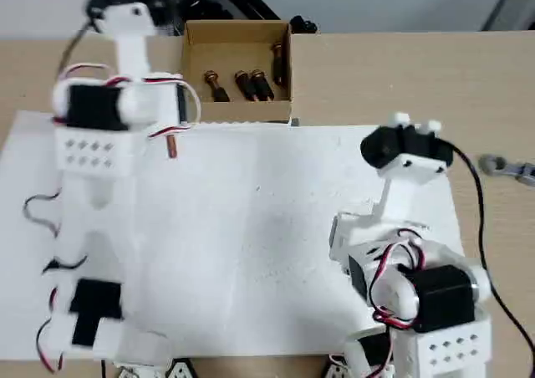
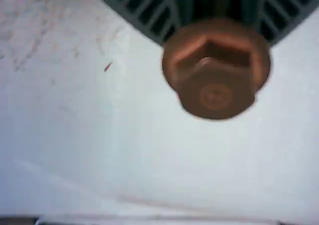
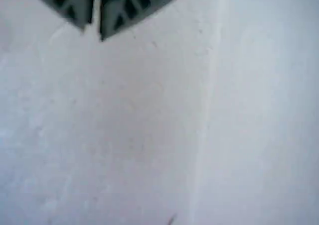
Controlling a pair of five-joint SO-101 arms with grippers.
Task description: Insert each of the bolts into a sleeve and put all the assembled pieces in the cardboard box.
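Tabletop (image 1: 376, 77) of pale wood carries a white sheet (image 1: 251, 227) as the work surface, with both arms based along its 6 o'clock edge. My left arm (image 1: 100, 135) stands up the 9 o'clock side and leans toward 11 o'clock. My right arm (image 1: 410, 227) sits folded low at about 4 o'clock.

The cardboard box (image 1: 234, 31) rests at 12 o'clock, just past the sheet's far edge, open upward so pieces can be dropped in from above. Several copper pieces (image 1: 251, 85) already lie inside it.

My left pincer (image 2: 214, 6) is clamped on a copper bolt (image 2: 215, 68), its hex head facing the wrist camera. In the high view the bolt (image 1: 171, 146) hangs upright over the sheet, near the box's 7 o'clock corner. I judge that hold suits inserting the bolt into a sleeve. Whether a sleeve is already on it, I cannot tell.

My right pincer (image 3: 97, 21) has its fingers together with nothing between them, over bare sheet. I judge it is parked clear of the left arm's path.
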